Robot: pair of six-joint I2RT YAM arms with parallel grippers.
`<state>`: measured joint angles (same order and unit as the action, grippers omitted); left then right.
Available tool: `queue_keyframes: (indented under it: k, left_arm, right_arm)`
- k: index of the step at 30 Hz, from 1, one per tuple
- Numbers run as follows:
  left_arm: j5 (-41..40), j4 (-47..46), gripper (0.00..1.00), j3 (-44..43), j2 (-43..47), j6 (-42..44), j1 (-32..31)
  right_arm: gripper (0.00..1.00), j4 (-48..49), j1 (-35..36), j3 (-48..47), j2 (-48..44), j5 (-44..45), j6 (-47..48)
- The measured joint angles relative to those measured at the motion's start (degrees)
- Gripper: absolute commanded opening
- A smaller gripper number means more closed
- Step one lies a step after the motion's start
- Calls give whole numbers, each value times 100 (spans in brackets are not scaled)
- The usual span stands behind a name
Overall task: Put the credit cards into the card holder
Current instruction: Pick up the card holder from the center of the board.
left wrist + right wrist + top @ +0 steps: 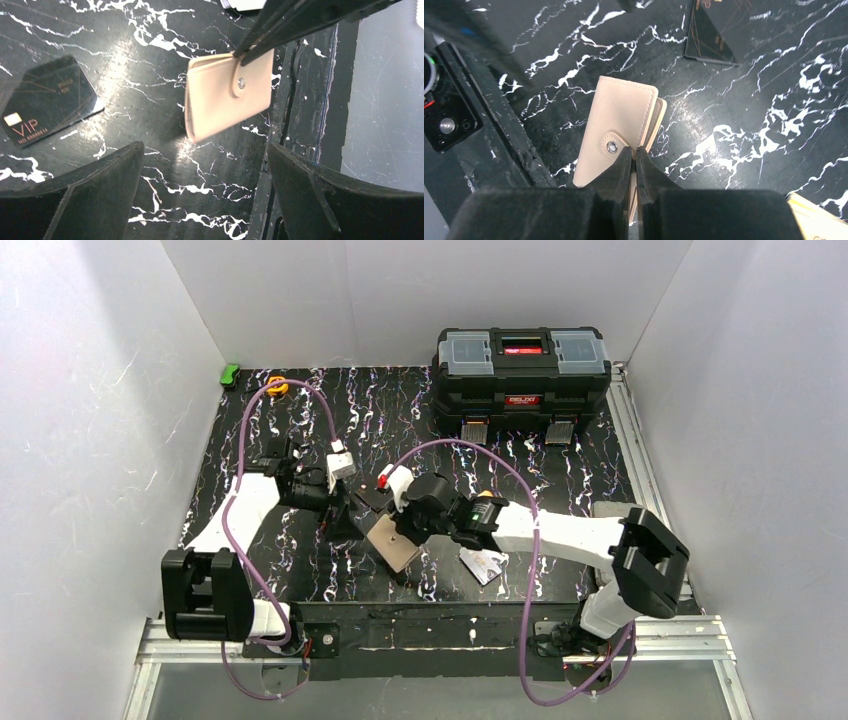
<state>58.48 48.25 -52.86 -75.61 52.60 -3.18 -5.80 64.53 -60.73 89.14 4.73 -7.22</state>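
Card holder [619, 120] pinched by right gripper [634, 151], left gripper [204, 148] spread wide, empty, nearby

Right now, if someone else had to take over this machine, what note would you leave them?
Right gripper: shut on the card holder, at its edge beside the snap.
Left gripper: open, holding nothing, above the table near the holder.
Cards: black VIP card and silver-white card lie flat on the table.
Done: no card visibly in the holder, which looks closed.
To do: open it, insert the cards.
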Motion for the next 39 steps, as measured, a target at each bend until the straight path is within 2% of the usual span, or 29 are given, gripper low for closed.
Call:
queue_keyframes:
  k: [6,15,21,22,24,27,28,29,30,32,33,35,37,39]
  left_arm:
    - [249,238,98,-286,-310,485,-7]
    - [520,1574,98,-761,-907,1779,-33]
    - [675,2079,96,-905,-1086,2267,-109]
    - [704,2127,92,-929,-1102,2302,-140]
    - [754,2253,77,-1016,-1137,2371,-219]
    - [892,2594,47,-1303,-1152,2629,-400]
    - [933,2730,35,-1392,-1154,2758,-455]
    - [977,2966,13,-1488,-1158,2944,-490]
    - [973,3139,0,-1541,-1165,3119,-492]
    - [979,3445,0,-1580,-1172,3438,-476]
    - [1093,3528,0,-1593,-1147,3447,-479]
    - [1126,3322,0,-1587,-1023,3071,-481]
    - [1119,2881,0,-1558,-756,2470,-483]
    - [1049,1480,0,-1121,-138,1005,-483]
  right_arm:
    - [1,35,50,20,-286,-205,463]
    - [1,-111,234,-116,-433,-168,925]
    - [1,-131,348,-514,-560,-70,1075]
    - [1,-127,367,-555,-581,-52,1093]
    - [1,-122,415,-640,-619,4,1134]
    - [1,-57,461,-706,-629,153,1207]
    - [1,-44,479,-706,-629,212,1217]
    - [1,-44,487,-706,-629,260,1222]
    - [1,-42,496,-706,-629,317,1226]
    - [17,-9,531,-699,-658,442,1211]
    - [51,-15,584,-697,-748,573,1182]
    - [74,20,592,-688,-872,817,1097]
    - [77,44,562,-682,-1099,1156,975]
    - [78,66,516,-616,-1410,1331,789]
